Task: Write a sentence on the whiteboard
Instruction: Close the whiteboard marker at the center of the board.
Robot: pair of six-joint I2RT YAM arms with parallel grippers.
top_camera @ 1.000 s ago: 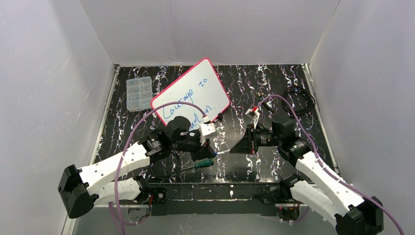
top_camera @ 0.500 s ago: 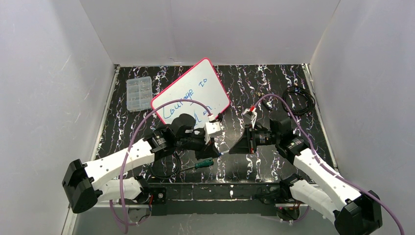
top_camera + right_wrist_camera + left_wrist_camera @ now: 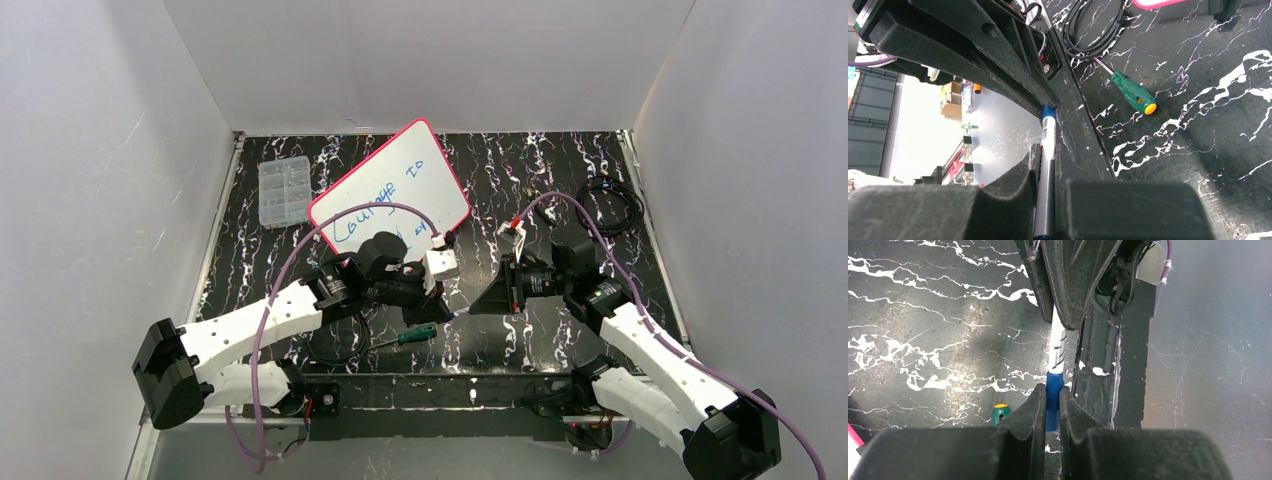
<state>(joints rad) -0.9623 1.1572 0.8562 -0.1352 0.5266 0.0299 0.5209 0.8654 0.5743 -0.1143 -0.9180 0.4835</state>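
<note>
The whiteboard (image 3: 400, 170) lies tilted at the back centre, and its pink corner shows in the right wrist view (image 3: 1153, 4). The sentence (image 3: 385, 195) is in blue, its lower line partly hidden by my left arm. My two grippers meet tip to tip in front of the board. My left gripper (image 3: 432, 310) (image 3: 1050, 390) is shut on the marker's blue cap (image 3: 1053, 400). My right gripper (image 3: 482, 303) (image 3: 1048, 150) is shut on the white marker barrel (image 3: 1047, 165) (image 3: 1058, 342). Cap and barrel are in line and joined, above the table.
A green-handled screwdriver (image 3: 412, 335) (image 3: 1133, 92) (image 3: 999, 413) lies below the grippers, beside a black cable loop (image 3: 335, 345) (image 3: 1088, 30). A clear compartment box (image 3: 283, 190) is at back left. A black cable coil (image 3: 612, 205) lies at back right.
The gap between the two grippers has narrowed. The left arm moved right and the right gripper stayed in place.
</note>
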